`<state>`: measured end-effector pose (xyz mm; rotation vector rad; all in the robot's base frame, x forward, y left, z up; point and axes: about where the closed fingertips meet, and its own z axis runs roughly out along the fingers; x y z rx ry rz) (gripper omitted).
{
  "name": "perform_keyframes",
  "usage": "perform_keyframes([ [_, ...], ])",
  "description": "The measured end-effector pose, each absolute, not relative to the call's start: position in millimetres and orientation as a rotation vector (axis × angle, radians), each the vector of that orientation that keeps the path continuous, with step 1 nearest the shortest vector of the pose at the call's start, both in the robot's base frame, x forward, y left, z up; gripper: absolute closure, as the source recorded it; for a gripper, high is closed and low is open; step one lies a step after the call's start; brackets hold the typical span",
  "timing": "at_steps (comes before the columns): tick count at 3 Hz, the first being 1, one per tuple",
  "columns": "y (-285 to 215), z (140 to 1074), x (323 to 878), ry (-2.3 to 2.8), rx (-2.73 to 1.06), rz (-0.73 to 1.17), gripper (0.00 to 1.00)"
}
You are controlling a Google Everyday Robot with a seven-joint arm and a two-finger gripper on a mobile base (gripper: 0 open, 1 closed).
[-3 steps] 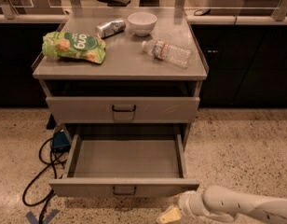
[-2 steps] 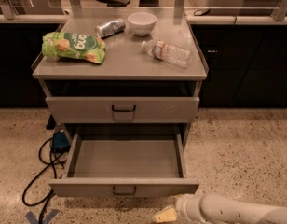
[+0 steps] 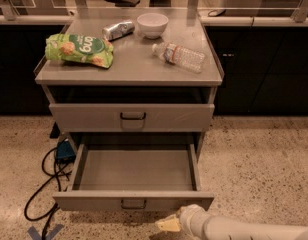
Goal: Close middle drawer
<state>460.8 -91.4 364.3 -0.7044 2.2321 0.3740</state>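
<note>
- Right, the middle drawer [image 3: 136, 170] is pulled well out of the grey cabinet [image 3: 129, 75] toward you; its long tray shows a bare floor and low side walls; the front panel is nearest the camera, with the small dark handle [image 3: 133, 204] at its centre
- Just below that panel, right of the handle, you have the gripper [image 3: 169, 225]; it's a pale tan tip on the white arm [image 3: 234, 230], which comes in from the lower right corner; you cannot tell whether it is set wide or narrow, or whether it touches the panel
- Above, the upper drawer [image 3: 131, 118] sits flush in the cabinet
- On top: green snack bag [image 3: 79, 49] at left; silver can [image 3: 118, 30] and white bowl [image 3: 152, 24] at the back; clear plastic bottle [image 3: 179, 57] on its side at right
- On the speckled floor [image 3: 259, 159], a black cable [image 3: 41, 184] loops left of the drawer
</note>
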Motion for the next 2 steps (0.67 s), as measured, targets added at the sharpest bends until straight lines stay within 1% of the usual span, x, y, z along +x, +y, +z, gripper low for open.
perform_keyframes([
  [1,-98,380,485,2.176,-0.645,0.237,0.00],
  [2,-104,371,507,2.174,-0.592,0.166,0.00],
])
